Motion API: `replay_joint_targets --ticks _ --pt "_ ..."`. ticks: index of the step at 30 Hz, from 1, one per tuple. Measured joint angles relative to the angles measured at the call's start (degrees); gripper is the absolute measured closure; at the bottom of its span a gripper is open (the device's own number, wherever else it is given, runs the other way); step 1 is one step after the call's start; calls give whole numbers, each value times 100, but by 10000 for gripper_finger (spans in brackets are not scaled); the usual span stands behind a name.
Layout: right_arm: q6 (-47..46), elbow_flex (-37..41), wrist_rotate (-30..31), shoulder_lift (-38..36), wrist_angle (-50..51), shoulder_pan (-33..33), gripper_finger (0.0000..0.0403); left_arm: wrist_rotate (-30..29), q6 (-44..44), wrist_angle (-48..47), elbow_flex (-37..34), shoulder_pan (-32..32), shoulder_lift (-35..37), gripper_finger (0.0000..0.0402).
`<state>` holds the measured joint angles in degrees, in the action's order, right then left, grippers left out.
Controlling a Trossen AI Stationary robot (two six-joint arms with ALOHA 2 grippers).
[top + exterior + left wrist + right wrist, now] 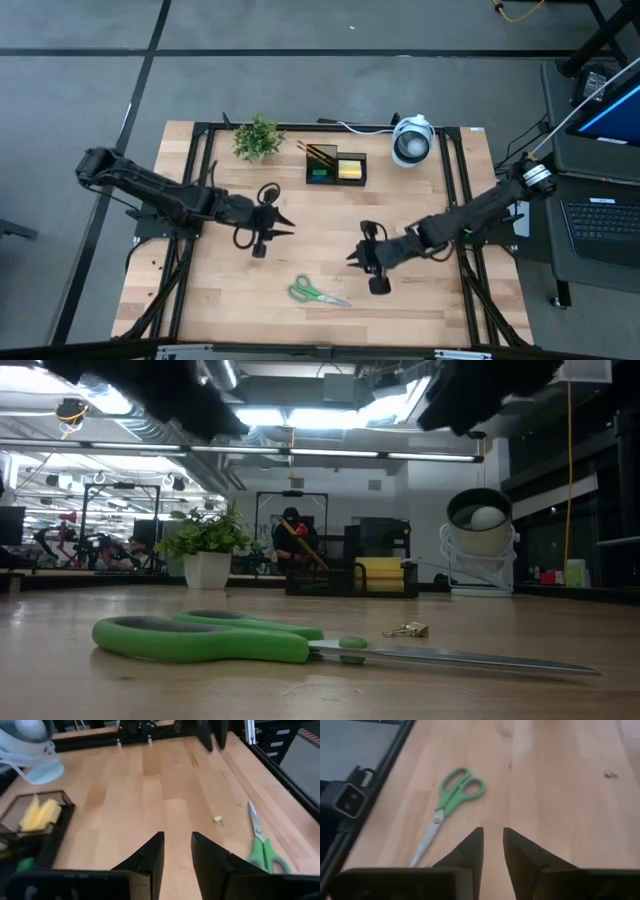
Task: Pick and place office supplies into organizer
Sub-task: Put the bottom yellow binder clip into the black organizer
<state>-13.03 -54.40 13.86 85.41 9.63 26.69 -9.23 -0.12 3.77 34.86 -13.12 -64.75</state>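
Green-handled scissors (318, 293) lie flat on the wooden table near its front edge, also seen in the low view (300, 642). A small metal clip (405, 629) lies on the table just behind them. The black organizer (336, 165) stands at the far middle and holds pencils (320, 153) and a yellow pad (350, 170). My left gripper (288, 222) hovers left of centre, open, with nothing between its fingers (177, 837). My right gripper (352, 258) hovers right of centre above the table. Its fingers stand a little apart and empty (493, 831), pointing down toward the scissors (450, 805).
A small potted plant (258, 137) stands left of the organizer. A round white-and-grey device (412, 140) with a cord stands to the organizer's right. Black frame rails (200, 180) run along the table's left and right sides. Bare wood lies between the two grippers.
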Motion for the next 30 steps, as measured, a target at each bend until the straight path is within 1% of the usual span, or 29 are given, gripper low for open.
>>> replay_joint_targets --ticks 5,10,13,17,20,23,30 --pt "-71 -52 289 126 -67 283 296 -31 -124 1118 -744 -238 0 311" --pt "-149 -52 313 504 -214 221 254 -162 -330 2184 -1377 -384 0 311" --pt "-149 -54 305 819 -218 124 232 -223 -624 2472 -1651 -422 0 311" --pt "-11 -54 275 1243 -213 62 215 -252 -1099 2640 -1921 -482 1 311" --pt "1 -54 175 1515 -227 72 213 -387 -1208 2658 -2029 -551 2 311" --pt "-175 -54 145 1740 -365 72 212 -521 -1221 2693 -2082 -593 2 311" --pt "-324 -54 106 2164 -754 71 212 -529 -1220 3030 -2089 -597 1 311"
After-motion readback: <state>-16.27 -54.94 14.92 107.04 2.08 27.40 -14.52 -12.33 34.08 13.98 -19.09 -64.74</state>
